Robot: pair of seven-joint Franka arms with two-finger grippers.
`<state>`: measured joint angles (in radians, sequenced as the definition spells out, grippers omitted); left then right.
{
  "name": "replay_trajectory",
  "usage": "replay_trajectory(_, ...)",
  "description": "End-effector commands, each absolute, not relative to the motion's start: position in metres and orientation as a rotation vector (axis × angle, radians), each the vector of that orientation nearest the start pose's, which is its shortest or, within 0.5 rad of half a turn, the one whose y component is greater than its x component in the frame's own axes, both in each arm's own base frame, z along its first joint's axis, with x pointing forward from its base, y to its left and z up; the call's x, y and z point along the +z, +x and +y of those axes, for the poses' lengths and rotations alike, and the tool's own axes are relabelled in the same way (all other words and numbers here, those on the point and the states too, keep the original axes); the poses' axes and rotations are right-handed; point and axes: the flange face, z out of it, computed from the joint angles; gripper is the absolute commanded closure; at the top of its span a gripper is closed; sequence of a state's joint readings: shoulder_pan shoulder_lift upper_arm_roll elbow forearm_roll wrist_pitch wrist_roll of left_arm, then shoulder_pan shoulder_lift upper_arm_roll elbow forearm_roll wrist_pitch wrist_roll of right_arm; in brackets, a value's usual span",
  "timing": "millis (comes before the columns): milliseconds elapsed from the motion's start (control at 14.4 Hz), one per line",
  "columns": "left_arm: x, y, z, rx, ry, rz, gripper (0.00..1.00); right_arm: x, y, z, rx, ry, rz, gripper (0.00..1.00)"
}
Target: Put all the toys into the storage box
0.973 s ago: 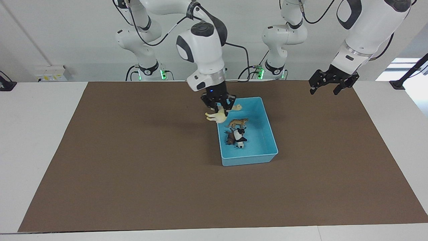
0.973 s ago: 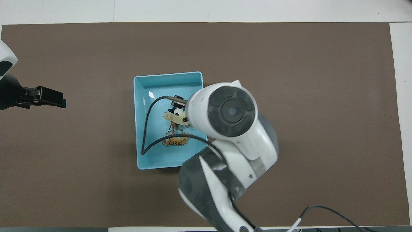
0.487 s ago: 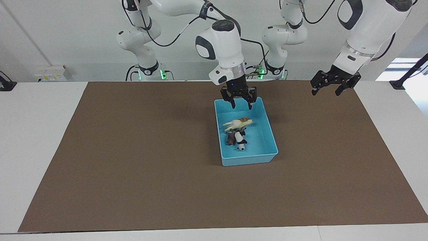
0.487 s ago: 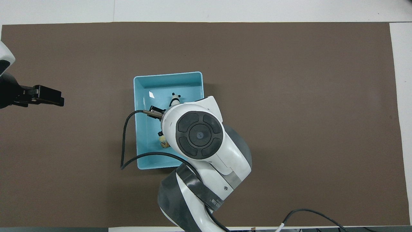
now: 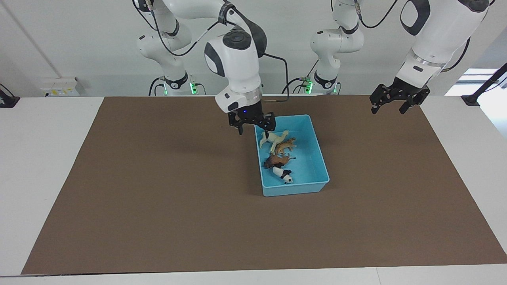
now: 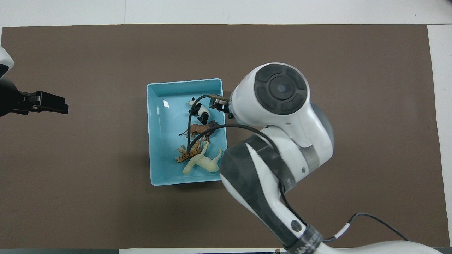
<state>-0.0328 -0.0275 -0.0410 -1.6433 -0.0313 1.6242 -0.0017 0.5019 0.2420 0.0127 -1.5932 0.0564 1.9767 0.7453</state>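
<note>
Four toys lay in the storage box; spread, empty right hand hovered over its rim, left hand spread, waiting

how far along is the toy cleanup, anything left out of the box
It looks done: the horse, tiger, lion and panda all lie in the storage box, and no toy shows on the brown mat. Nothing is in hand: the right hand is open and empty over the box's edge, and the left hand waits, open, over the mat's edge.
</note>
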Motion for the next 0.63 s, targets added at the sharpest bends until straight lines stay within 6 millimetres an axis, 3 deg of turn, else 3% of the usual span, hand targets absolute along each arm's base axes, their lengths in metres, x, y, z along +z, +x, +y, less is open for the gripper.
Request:
replay_trajectory(0, 0.609, 0.544, -0.040, -0.036, -3.154, 0.124, 0.00, 0.532, 0.576, 0.250, -0.121, -3.035, 0.105, 0.00)
replay_trajectory(209, 0.610, 0.545, -0.042, -0.045, -3.153, 0.131, 0.00, 0.552, 0.589, 0.151, -0.110, -3.061, -0.154, 0.00)
replay_trajectory(348, 0.611, 0.544, -0.044, -0.046, -3.132, 0.147, 0.00, 0.559, 0.583, 0.097, -0.072, -3.072, -0.176, 0.00)
replay_trajectory(556, 0.610, 0.545, -0.039, -0.048, -3.132, 0.135, 0.00, 0.552, 0.576, 0.033, -0.019, -3.081, -0.126, 0.00)
